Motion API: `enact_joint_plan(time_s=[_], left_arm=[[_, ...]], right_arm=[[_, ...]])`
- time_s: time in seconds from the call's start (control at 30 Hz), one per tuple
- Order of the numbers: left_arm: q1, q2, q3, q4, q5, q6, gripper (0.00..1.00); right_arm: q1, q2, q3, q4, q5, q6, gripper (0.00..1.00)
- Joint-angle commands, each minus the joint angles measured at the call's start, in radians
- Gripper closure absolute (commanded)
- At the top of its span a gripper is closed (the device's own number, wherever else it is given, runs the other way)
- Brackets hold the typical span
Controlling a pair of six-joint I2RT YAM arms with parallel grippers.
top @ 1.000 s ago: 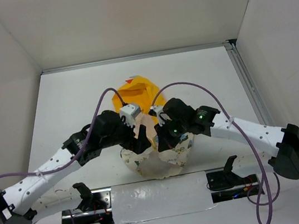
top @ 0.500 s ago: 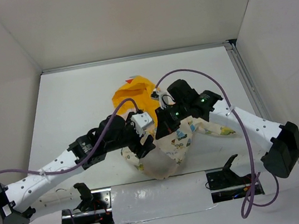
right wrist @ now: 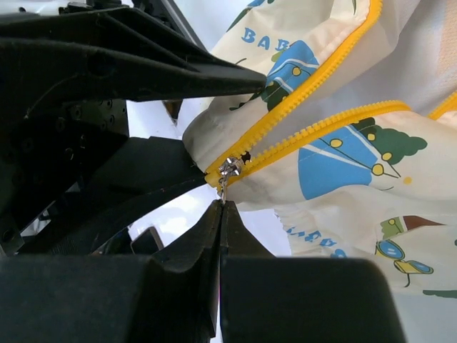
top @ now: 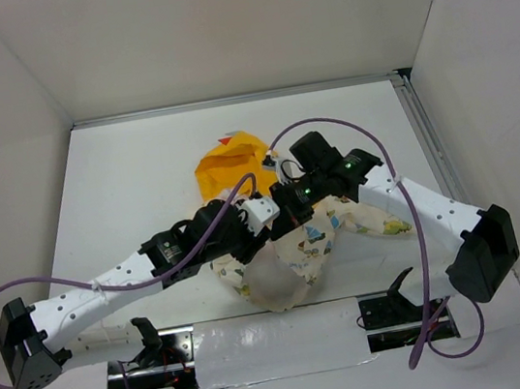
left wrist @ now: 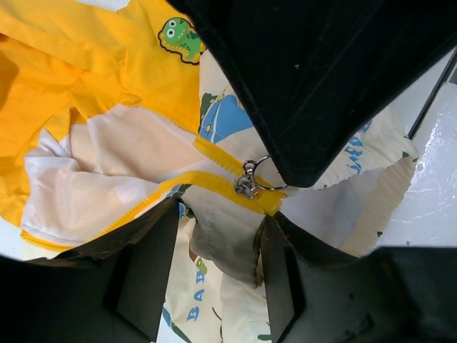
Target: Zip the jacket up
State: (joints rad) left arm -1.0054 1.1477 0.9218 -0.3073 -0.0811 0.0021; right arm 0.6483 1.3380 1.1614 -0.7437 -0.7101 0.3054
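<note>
The jacket lies at the middle of the table, with its yellow hood toward 12 o'clock and its hem toward 6. The zipper slider sits low. The right gripper, reaching in from 4 o'clock, is pinched closed on the pull. The left gripper, from 8 o'clock, straddles hem fabric; I cannot tell whether it grips. Both wrists and the purple cables cover the jacket's middle.

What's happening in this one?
Two arms are working on a child's jacket. The right gripper is shut on the metal zipper pull, which sits at the bottom end of the yellow zip. The left gripper has its jaws apart around the fabric just below the zipper pull. Above it the two rows of teeth lie apart, so the jacket is not yet zipped.
</note>
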Motion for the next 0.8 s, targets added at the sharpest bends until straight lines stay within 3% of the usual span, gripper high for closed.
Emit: enact_joint_plan(time_s=[0.0, 0.1, 0.17, 0.2, 0.23, 0.3, 0.47, 0.77], left_arm=[[-0.016, -0.023, 0.028, 0.073, -0.003, 0.024, 0.41], [-0.027, -0.042, 0.02, 0.088, 0.02, 0.039, 0.41], [-0.03, -0.045, 0.023, 0.086, 0.047, 0.042, 0.5], [-0.03, -0.045, 0.023, 0.086, 0.053, 0.045, 0.57], [-0.033, -0.046, 0.022, 0.091, 0.058, 0.047, 0.78], [-0.036, -0.048, 0.02, 0.093, 0.038, 0.039, 1.0], [-0.038, -0.08, 0.0, 0.111, 0.061, 0.059, 1.0], [-0.042, -0.146, -0.003, 0.123, 0.138, 0.058, 1.0]], right_arm=[[-0.01, 0.012, 0.049, -0.013, -0.037, -0.009, 1.0], [-0.012, 0.036, 0.053, -0.003, -0.038, -0.006, 1.0], [-0.013, 0.049, 0.066, 0.0, -0.034, -0.008, 1.0], [-0.012, 0.053, 0.067, 0.012, -0.034, -0.006, 1.0], [-0.012, 0.055, 0.069, 0.015, -0.031, -0.003, 1.0], [-0.013, 0.059, 0.072, 0.023, -0.019, 0.0, 1.0], [-0.016, 0.046, 0.08, 0.029, 0.078, 0.023, 1.0], [0.014, 0.105, 0.069, 0.037, 0.486, 0.028, 1.0]])
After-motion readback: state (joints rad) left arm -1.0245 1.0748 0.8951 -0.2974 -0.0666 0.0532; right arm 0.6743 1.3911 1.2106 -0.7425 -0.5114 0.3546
